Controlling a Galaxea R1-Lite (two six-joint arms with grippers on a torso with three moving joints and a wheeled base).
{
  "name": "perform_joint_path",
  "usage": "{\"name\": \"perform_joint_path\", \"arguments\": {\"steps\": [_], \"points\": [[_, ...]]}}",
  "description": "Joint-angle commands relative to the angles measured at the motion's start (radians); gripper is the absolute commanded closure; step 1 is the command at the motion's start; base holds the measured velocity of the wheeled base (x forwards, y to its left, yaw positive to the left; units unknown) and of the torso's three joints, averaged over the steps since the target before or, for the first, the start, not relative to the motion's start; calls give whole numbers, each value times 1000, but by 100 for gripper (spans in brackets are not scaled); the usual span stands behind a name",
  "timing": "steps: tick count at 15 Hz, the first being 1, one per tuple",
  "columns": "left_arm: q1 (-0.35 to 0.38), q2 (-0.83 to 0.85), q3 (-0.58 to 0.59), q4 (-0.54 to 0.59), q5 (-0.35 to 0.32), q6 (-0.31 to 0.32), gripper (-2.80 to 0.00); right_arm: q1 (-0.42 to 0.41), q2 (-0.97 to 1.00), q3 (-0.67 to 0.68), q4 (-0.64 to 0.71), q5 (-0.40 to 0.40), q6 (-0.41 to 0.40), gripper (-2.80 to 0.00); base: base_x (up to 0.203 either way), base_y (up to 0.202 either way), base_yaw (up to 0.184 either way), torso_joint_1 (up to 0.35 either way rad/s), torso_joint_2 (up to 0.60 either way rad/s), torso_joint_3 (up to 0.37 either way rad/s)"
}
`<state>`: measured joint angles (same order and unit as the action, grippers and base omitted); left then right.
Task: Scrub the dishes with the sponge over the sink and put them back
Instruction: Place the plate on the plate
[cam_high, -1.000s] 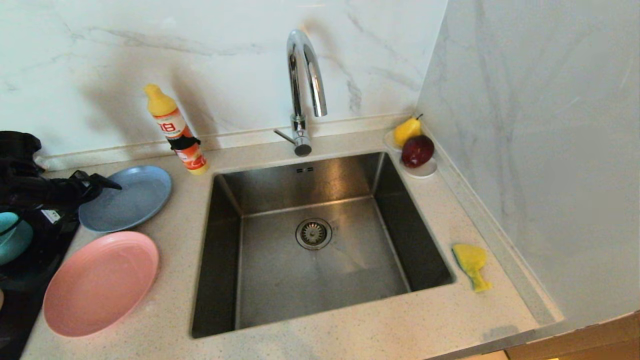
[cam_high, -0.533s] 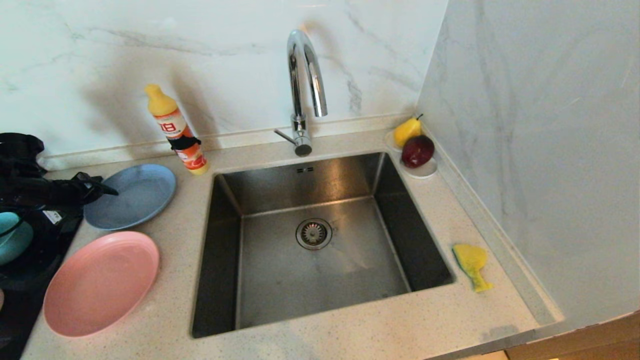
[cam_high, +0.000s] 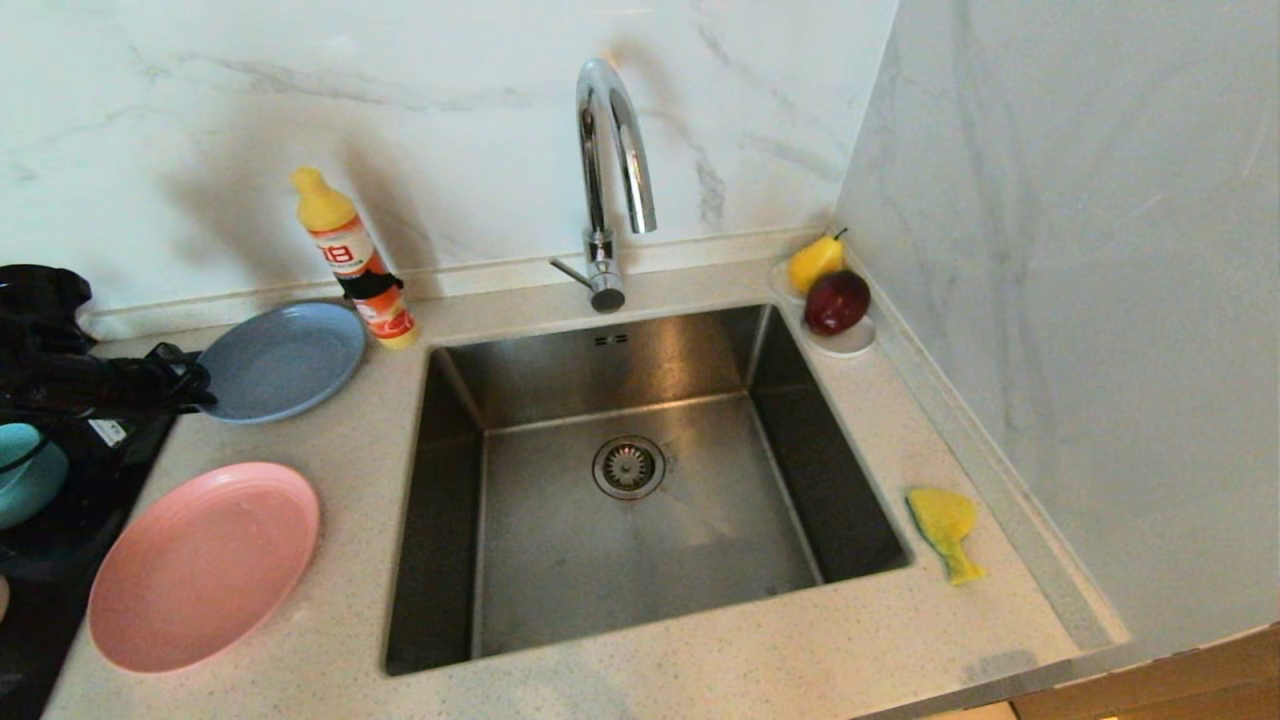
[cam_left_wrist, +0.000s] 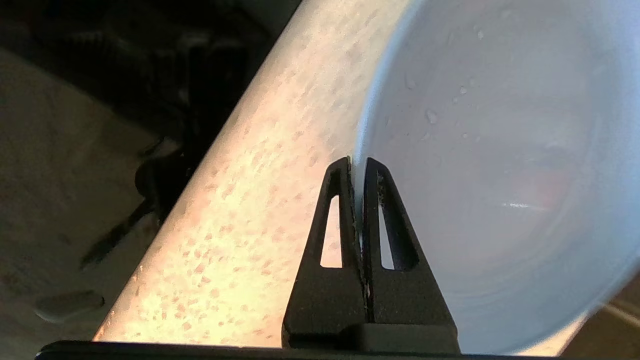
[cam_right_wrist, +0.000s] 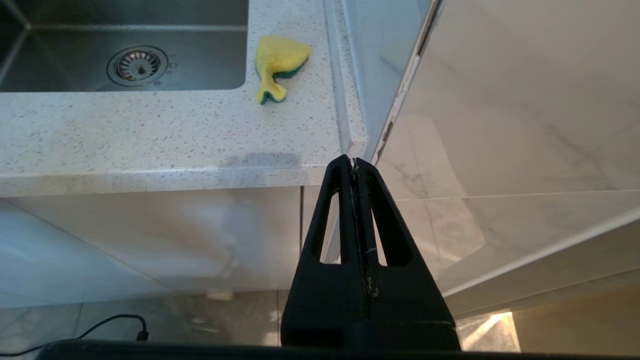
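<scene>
The left gripper (cam_high: 195, 385) sits at the far left of the counter (cam_high: 700, 660), its fingers (cam_left_wrist: 345, 200) pinched tight on the left rim of the grey-blue plate (cam_high: 285, 360). In the left wrist view the rim runs between the two fingers and the plate's (cam_left_wrist: 500, 150) pale inside fills the space beyond them. The plate lies left of the sink (cam_high: 620, 480), just beside the bottle (cam_high: 355, 265), which stands at the wall behind it.

Nearer, the pink plate (cam_high: 205, 565) lies flat on the counter, apart from the grey-blue one. A teal bowl (cam_high: 25, 475) shows at the left edge, partly hidden by the left arm; whether it touches anything cannot be told.

The sink has its drain (cam_high: 628, 467) in the middle and the tap (cam_high: 612, 180) at its far side. The sponge (cam_high: 943, 528) lies on the counter right of the sink, near the right wall. In the far right corner a saucer (cam_high: 850, 343) holds a pear (cam_high: 815, 262) and a dark red fruit (cam_high: 836, 301).

The right gripper (cam_right_wrist: 356, 165) is parked high by the counter's near right corner, its fingers pressed together on nothing, with the sponge (cam_right_wrist: 277, 62) on the counter beyond it.
</scene>
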<state>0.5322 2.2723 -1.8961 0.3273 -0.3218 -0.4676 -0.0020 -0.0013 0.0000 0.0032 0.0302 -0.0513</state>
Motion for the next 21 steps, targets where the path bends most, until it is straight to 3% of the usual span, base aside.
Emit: {"name": "perform_joint_path", "arguments": {"steps": [1, 6, 8, 10, 14, 16, 21], "points": [[2, -7, -18, 7, 5, 14, 0, 0, 0, 0, 0, 0, -1, 0, 0, 0, 0, 0, 0, 0], [16, -64, -18, 9, 10, 31, 0, 0, 0, 0, 0, 0, -1, 0, 0, 0, 0, 0, 0, 0], [27, -109, -16, 27, 56, 45, 0, 2, 0, 0, 0, 0, -1, 0, 0, 0, 0, 0, 0, 0], [37, -153, -5, 63, 90, 80, 0, 1, 0, 0, 0, 0, -1, 0, 0, 0, 0, 0, 0, 0], [68, -254, 17, 172, 88, 122, 0, 0, 0, 0, 0, 0, -1, 0, 0, 0, 0, 0, 0, 0], [83, -316, 77, 188, 78, 157, 0, 0, 0, 0, 0, 0, -1, 0, 0, 0, 0, 0, 0, 0], [111, -515, 358, 186, 36, 291, 0, 1, 0, 0, 0, 0, -1, 0, 0, 0, 0, 0, 0, 0]]}}
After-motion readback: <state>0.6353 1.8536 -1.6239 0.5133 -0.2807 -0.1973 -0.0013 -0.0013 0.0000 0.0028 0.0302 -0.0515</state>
